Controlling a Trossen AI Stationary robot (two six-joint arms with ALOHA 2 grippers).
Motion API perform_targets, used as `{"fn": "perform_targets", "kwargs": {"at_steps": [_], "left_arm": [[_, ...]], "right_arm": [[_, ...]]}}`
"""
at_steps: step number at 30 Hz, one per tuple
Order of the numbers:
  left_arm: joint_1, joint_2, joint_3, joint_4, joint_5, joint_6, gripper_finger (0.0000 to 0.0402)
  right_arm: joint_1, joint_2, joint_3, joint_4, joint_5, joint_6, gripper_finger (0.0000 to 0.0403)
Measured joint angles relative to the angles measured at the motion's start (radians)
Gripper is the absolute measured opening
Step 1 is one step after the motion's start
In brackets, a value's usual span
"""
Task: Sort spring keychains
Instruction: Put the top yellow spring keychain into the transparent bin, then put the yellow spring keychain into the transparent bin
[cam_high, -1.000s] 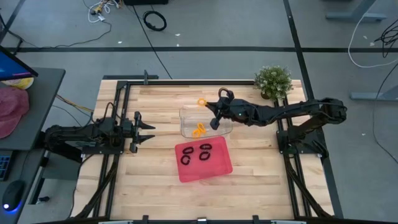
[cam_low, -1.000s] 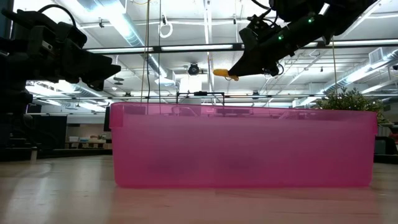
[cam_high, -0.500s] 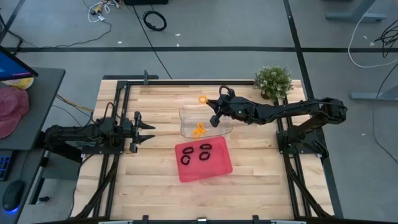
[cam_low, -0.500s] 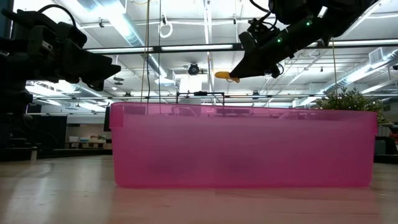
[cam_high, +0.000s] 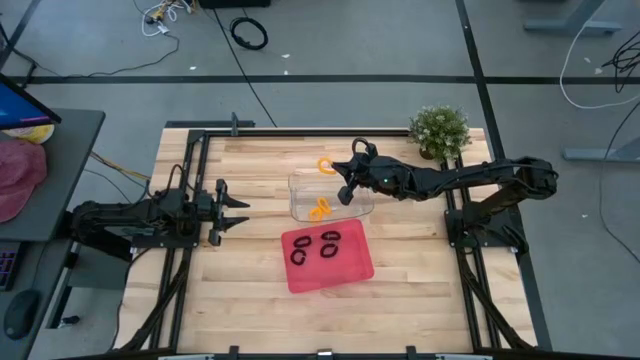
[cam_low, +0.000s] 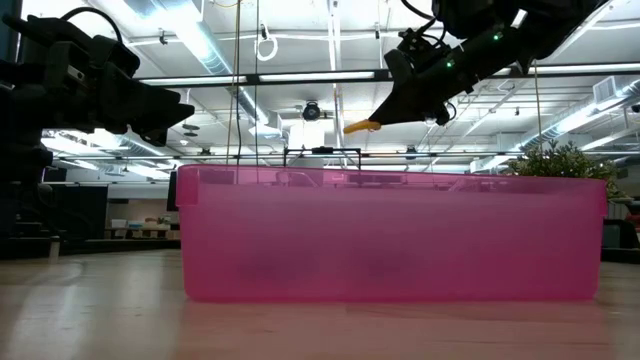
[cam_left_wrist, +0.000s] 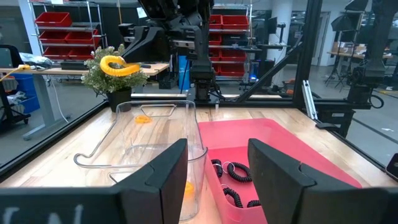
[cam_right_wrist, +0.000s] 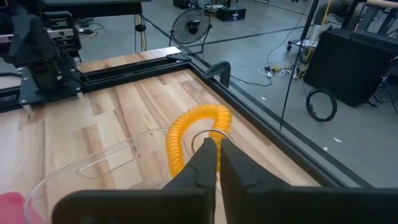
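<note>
Up above the far rim of the clear container (cam_high: 330, 197), the right claw (cam_high: 344, 193) is clenched on an orange spring keychain (cam_right_wrist: 194, 132), the coil pinched between its fingertips (cam_right_wrist: 205, 155) and hanging in the air over the bench (cam_high: 250, 290). More orange keychains (cam_high: 319, 209) lie inside the clear container. Just in front of it sits the red tray (cam_high: 350, 270), with black keychains (cam_high: 314, 247) resting on its floor. At the left side of the bench the left claw (cam_high: 238, 213) waits, its jaws partly parted and holding nothing, well apart from both containers. A potted plant (cam_high: 439, 131) stands at the far right corner.
</note>
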Motion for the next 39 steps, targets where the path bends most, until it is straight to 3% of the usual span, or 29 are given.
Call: {"fn": "perform_targets", "kwargs": {"at_steps": [6, 12, 29, 39], "left_arm": [[0.0, 0.0, 0.0, 0.0, 0.0, 0.0, 0.0172], [0.0, 0.0, 0.0, 0.0, 0.0, 0.0, 0.0172], [0.0, 0.0, 0.0, 0.0, 0.0, 0.0, 0.0172], [0.0, 0.0, 0.0, 0.0, 0.0, 0.0, 0.0172]], "right_arm": [[0.0, 0.0, 0.0, 0.0, -0.002, 0.011, 0.0009], [0.001, 0.0, 0.0, -0.001, -0.002, 0.041, 0.0037], [0.003, 0.0, 0.0, -0.008, -0.007, 0.051, 0.0238], [0.003, 0.0, 0.0, -0.007, -0.007, 0.06, 0.0285]]}}
